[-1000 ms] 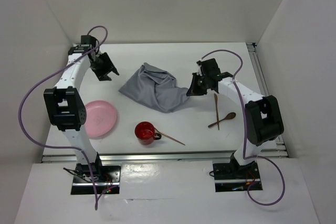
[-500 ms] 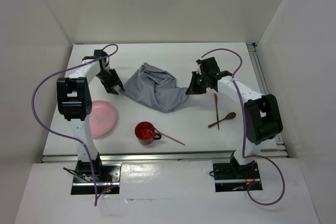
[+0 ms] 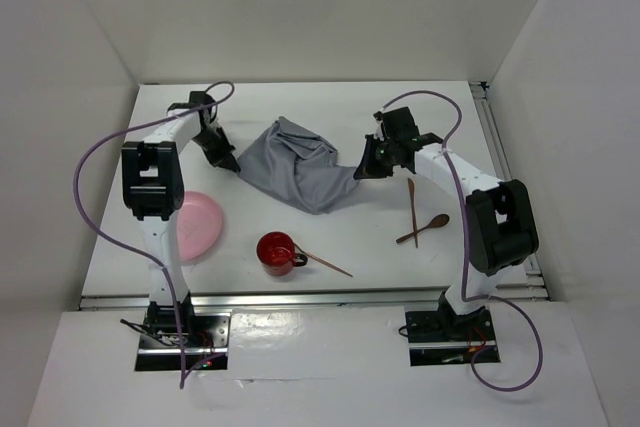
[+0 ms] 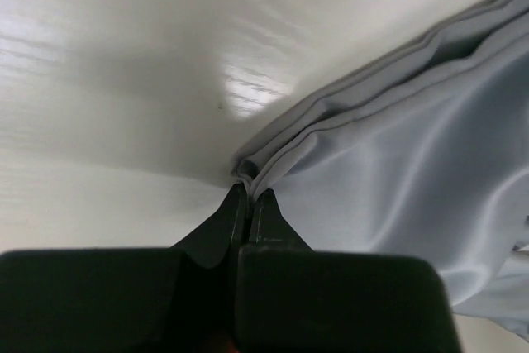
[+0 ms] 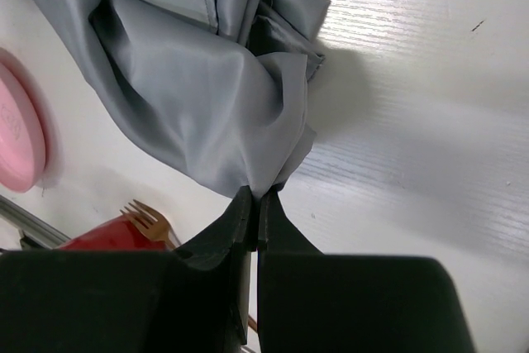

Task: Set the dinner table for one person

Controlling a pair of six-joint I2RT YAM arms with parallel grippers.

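Observation:
A crumpled grey cloth (image 3: 295,167) lies in the middle of the white dinner table (image 3: 300,102). My left gripper (image 3: 232,163) is shut on the cloth's left corner (image 4: 248,173); the folded hem runs up and right from the jaws. At the cloth's right corner (image 5: 269,183) my right gripper (image 3: 362,171) is shut on the fabric, which bunches above the fingertips. A pink plate (image 3: 198,223) lies at the left, a red cup (image 3: 275,251) with a fork (image 3: 325,261) beside it sits in front, and two brown wooden utensils (image 3: 418,215) lie at the right.
An aluminium rail (image 3: 508,162) runs along the table's right edge and another along the near edge (image 3: 310,297). White walls enclose the table at the back and sides. Purple cables loop off both arms.
My left arm came down onto the cloth's left corner and its jaws closed on the fabric. The right gripper kept its hold and barely moved.

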